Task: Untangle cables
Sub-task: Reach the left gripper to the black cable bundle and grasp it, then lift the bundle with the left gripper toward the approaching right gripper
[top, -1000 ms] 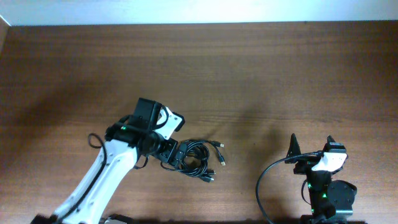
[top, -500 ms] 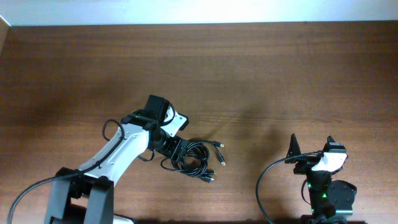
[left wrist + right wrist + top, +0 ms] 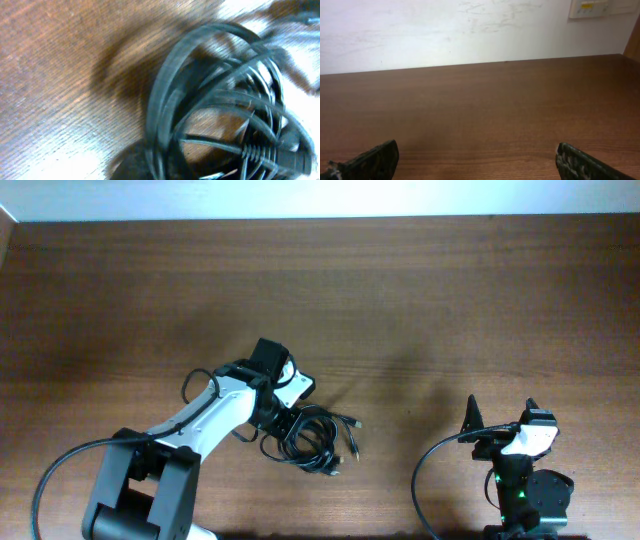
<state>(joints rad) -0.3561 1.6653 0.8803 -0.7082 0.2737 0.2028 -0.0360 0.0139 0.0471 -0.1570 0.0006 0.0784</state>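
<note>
At the left gripper (image 3: pixel 284 424) lie cables (image 3: pixel 325 443) (tangled).

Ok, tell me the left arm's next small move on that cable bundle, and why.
Probably close the left gripper on a loop at the near-left edge of the cables and lift it slightly. It sits right at that edge, its wrist view is filled with blurred overlapping loops, and the right gripper rests open, apart from them.
</note>
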